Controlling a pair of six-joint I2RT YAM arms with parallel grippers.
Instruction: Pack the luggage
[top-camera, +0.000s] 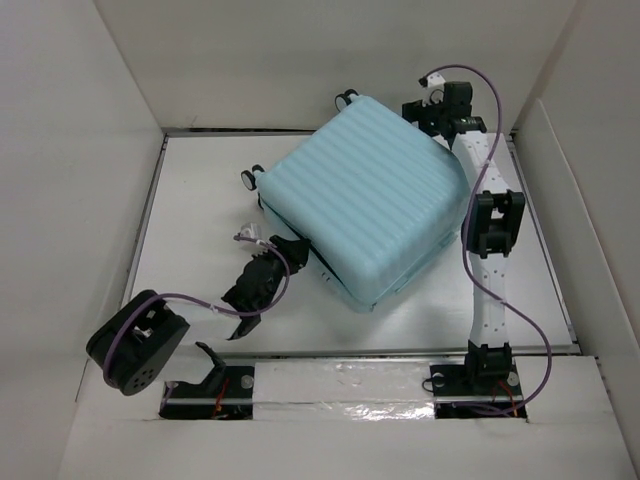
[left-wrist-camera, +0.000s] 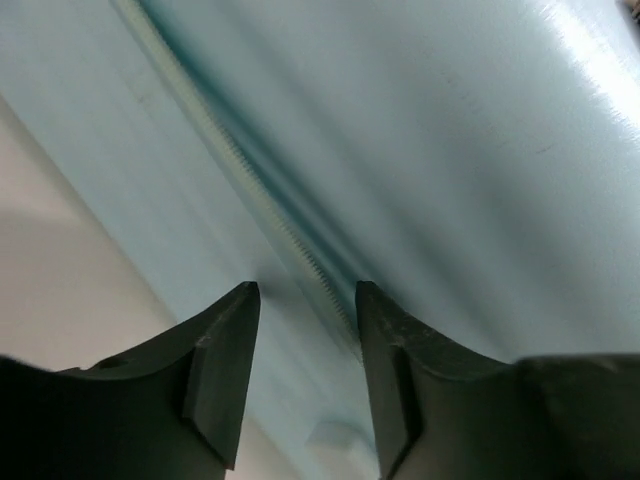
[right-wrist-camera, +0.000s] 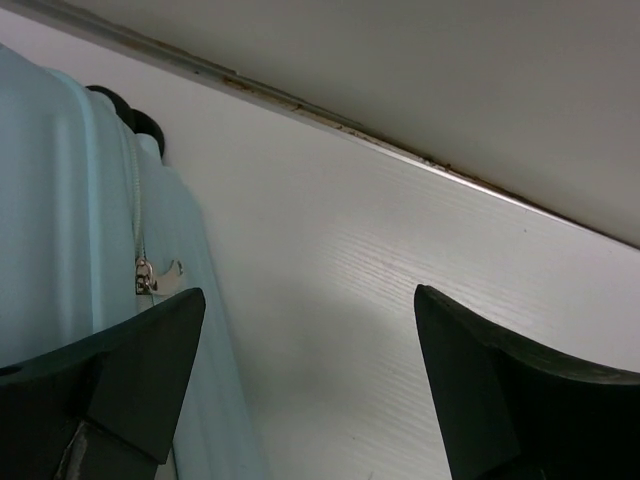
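The luggage (top-camera: 370, 195), a pale aqua ribbed hard-shell suitcase, lies flat and closed on the white table (top-camera: 200, 210), turned at an angle. Two of its wheels (top-camera: 248, 178) show on its far left side. My left gripper (top-camera: 298, 250) is at its near-left side. In the left wrist view this gripper (left-wrist-camera: 308, 290) is open, jaws either side of the zipper teeth (left-wrist-camera: 290, 240), holding nothing. My right gripper (top-camera: 420, 110) is at the far right side of the luggage. In the right wrist view it (right-wrist-camera: 310, 295) is wide open over the bare table, next to the zipper pull (right-wrist-camera: 150, 275).
White walls (top-camera: 90, 130) enclose the table on the left, back and right. A metal strip (right-wrist-camera: 300, 105) runs where the back wall meets the table. A taped ledge (top-camera: 340, 385) with both arm bases runs along the near edge. A suitcase wheel (right-wrist-camera: 130, 115) shows at the back.
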